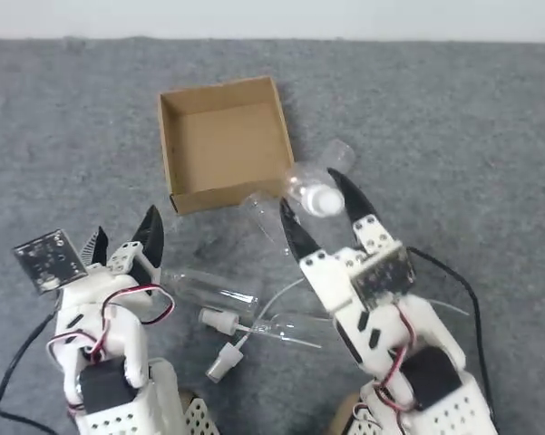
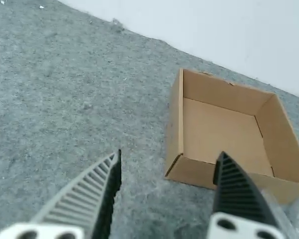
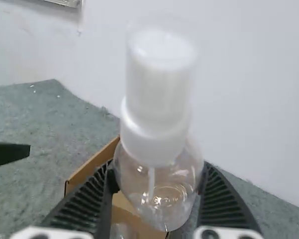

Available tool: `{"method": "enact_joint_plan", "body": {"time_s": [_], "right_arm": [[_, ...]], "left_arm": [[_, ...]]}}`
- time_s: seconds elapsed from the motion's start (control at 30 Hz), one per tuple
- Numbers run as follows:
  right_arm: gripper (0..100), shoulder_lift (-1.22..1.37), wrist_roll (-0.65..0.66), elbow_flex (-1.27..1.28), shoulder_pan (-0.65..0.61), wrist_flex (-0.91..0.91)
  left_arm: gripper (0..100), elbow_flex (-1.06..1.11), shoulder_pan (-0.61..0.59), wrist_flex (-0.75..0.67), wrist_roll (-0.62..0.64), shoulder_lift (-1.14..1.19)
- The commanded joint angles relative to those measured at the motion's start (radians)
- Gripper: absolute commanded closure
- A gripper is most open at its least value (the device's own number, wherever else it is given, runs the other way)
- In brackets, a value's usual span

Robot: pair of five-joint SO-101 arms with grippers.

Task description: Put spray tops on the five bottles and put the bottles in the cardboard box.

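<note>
The open cardboard box [image 1: 219,197] sits at the back centre of the grey mat, and its brown walls [image 2: 228,92] face the left wrist view. My right gripper [image 1: 313,195] is shut on a clear bottle [image 1: 308,188] with a white spray top [image 3: 159,89], held upright over the box's front right corner [image 3: 88,170]. My left gripper [image 1: 127,227] stands open with nothing between its fingers [image 2: 97,191], in front of and left of the box. Clear bottles without tops lie on the mat [image 1: 209,285] [image 1: 265,214] [image 1: 295,328]. Two loose spray tops [image 1: 219,319] [image 1: 223,362] lie between the arms.
The grey mat [image 1: 453,136] stretches bare to the left of the box. A white wall [image 2: 229,30] runs behind the table. The right arm's black cable [image 1: 453,281] trails along its right side.
</note>
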Motion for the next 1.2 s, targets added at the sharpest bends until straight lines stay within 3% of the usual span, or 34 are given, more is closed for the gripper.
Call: {"method": "enact_joint_plan", "body": {"time_s": [0.0, 0.57, 1.17], "right_arm": [[88.4, 0.22, 0.006, -0.15, 0.004, -0.087], [88.4, 0.814, 0.005, -0.427, -0.056, -0.317], [88.4, 1.362, -0.032, -0.844, -0.116, -0.366]], "left_arm": [[72, -0.012, -0.006, 0.002, -0.005, -0.02], [72, 0.041, -0.008, -0.083, -0.009, -0.02], [72, 0.042, -0.008, -0.078, -0.009, -0.02]]}}
